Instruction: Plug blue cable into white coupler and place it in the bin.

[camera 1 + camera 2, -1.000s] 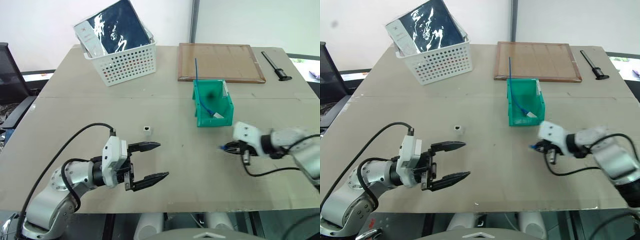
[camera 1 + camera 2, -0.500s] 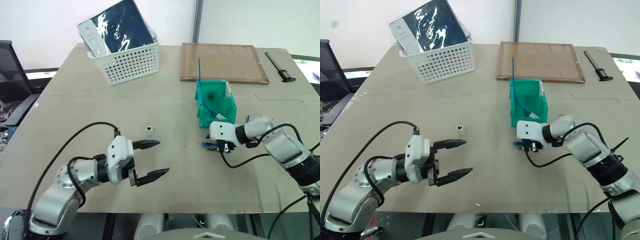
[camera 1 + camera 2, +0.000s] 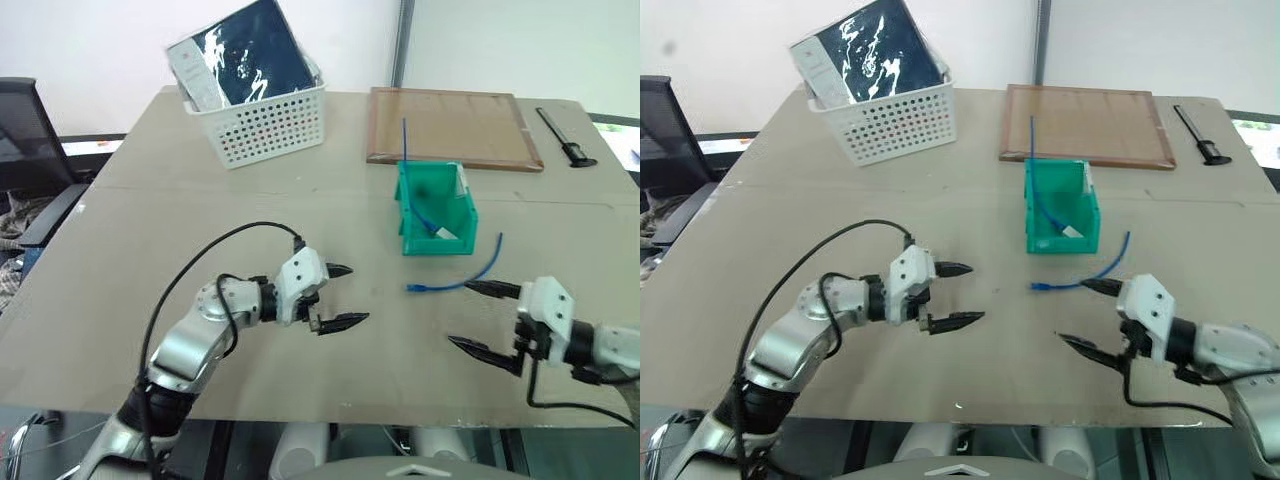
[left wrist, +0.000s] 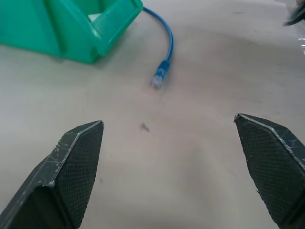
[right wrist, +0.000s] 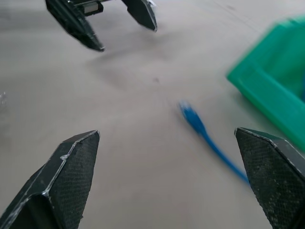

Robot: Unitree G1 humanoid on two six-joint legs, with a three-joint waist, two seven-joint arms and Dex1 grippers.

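From the head views, the blue cable (image 3: 455, 283) lies loose on the worktop (image 3: 150, 230), just in front of the green bin (image 3: 437, 212). Its plug end points toward the middle of the worktop, and the other end curls up beside the bin's right corner. Nothing is holding it. The right gripper (image 3: 482, 320) sits near the front edge with its two black fingers spread wide and nothing between them. The left gripper (image 3: 342, 296) is near the middle, also spread wide and empty. I cannot spot the white coupler; it may be hidden behind the left gripper. Inside the bin there is another blue cord with a flat white piece. A white basket (image 3: 262, 120) and a wooden board (image 3: 455, 125) sit at the back.

In the left wrist view, both fingers stand far apart, and the cable's clear plug (image 4: 158, 78) lies ahead on the worktop, next to the bin.

In the right wrist view, the fingers are also wide apart, with the cable just ahead and the left gripper farther off.

I think the plugging step has not begun. Next, one gripper should pinch the cable close to its plug, and the other should find and grab the coupler.
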